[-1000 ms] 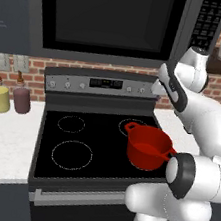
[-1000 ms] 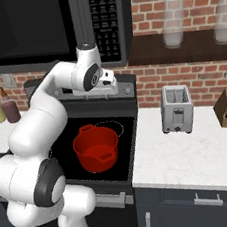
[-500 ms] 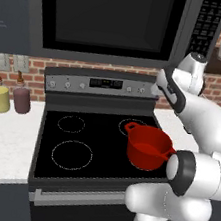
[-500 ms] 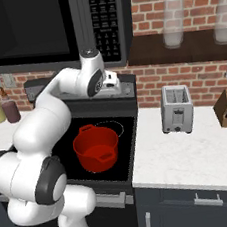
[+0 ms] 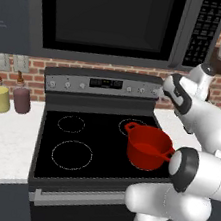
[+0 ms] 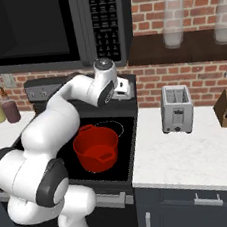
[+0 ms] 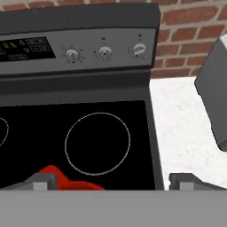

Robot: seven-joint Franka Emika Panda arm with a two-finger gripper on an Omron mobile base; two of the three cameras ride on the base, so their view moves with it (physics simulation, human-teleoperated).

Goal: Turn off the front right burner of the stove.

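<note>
three knobs (image 7: pixel 104 52) face the wide-open, empty pincer (image 7: pixel 111 181) over the stove's (image 7: pixel 88 111) right edge.

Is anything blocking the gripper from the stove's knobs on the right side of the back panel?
Nothing visible does. The open gripper looks straight at the three right-hand knobs on the stove; the red pot sits lower, on the front right burner.

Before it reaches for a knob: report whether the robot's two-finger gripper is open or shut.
Open. In the hand view the gripper's two finger tips stand far apart, with nothing between them.
</note>
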